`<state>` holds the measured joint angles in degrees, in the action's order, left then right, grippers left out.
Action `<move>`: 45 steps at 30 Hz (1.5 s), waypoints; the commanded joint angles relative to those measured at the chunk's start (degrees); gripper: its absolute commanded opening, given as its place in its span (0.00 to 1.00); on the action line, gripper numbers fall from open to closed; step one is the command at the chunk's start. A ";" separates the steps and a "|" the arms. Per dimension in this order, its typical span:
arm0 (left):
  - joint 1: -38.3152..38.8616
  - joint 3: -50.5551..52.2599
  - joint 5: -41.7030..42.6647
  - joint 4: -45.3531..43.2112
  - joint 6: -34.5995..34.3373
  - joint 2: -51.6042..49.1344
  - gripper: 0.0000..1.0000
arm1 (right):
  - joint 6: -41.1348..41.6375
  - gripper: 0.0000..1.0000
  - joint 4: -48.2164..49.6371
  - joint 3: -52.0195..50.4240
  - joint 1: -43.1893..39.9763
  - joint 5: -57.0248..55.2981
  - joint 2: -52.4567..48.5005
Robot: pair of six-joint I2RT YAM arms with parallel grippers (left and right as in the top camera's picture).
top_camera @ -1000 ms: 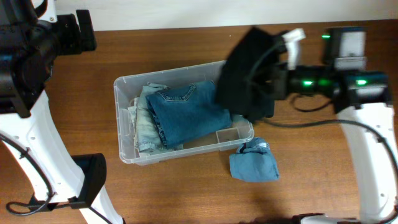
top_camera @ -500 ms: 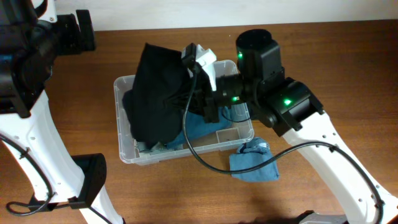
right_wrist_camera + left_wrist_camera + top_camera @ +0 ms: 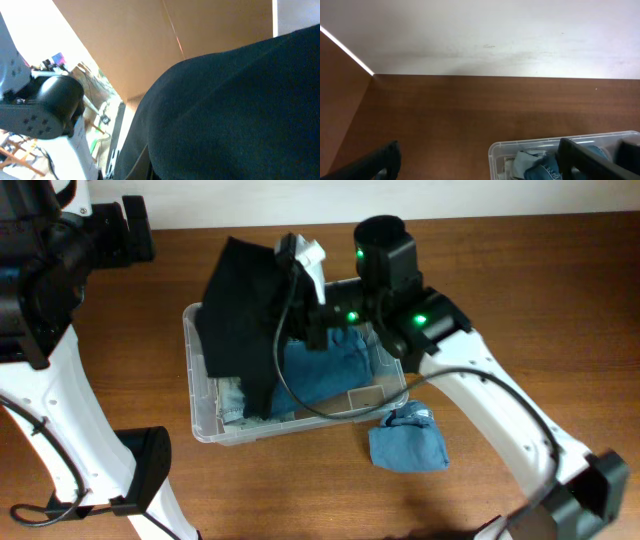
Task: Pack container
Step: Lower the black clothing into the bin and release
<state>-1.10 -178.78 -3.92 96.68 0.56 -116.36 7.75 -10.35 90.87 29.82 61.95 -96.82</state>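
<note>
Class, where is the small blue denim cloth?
Overhead view: the small blue denim cloth lies on the wooden table outside the clear plastic bin's near-right corner.

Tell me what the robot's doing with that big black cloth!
The right gripper is holding a black cloth above the left end of the clear container. Folded blue jeans already lie inside. A small blue denim piece sits on the table just outside it, not packed yet. The left gripper is open, off to the side, holding nothing.
</note>
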 commanded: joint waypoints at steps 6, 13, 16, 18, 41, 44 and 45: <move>-0.17 -0.39 -0.42 0.00 -0.35 0.24 0.99 | 17.20 0.04 21.90 1.07 3.89 5.53 -4.04; -0.17 -0.39 -0.42 0.00 -0.37 0.24 0.99 | 17.64 0.04 23.45 1.07 3.96 5.16 -4.04; -0.17 -0.39 -0.42 -0.02 -0.37 0.24 0.99 | 16.24 0.04 17.97 1.07 2.84 5.22 -4.07; -0.20 -0.39 -0.42 0.00 -0.37 0.24 0.99 | 12.96 0.04 11.89 1.07 1.53 5.14 -4.07; -0.20 -0.39 -0.42 -0.02 -0.35 0.24 0.99 | -18.05 0.28 -44.35 1.07 -15.17 -25.18 -4.09; -0.17 -0.39 -0.39 0.00 -0.35 0.24 0.99 | -18.05 0.30 -45.24 1.07 -15.17 -27.36 -4.09; -0.17 -0.39 -0.42 0.00 -0.35 0.24 0.99 | -18.03 0.29 -45.59 1.07 -15.17 -28.33 -4.09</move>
<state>-1.10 -178.78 -3.92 96.68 0.36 -116.36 -9.32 -55.55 90.96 14.70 38.48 -101.38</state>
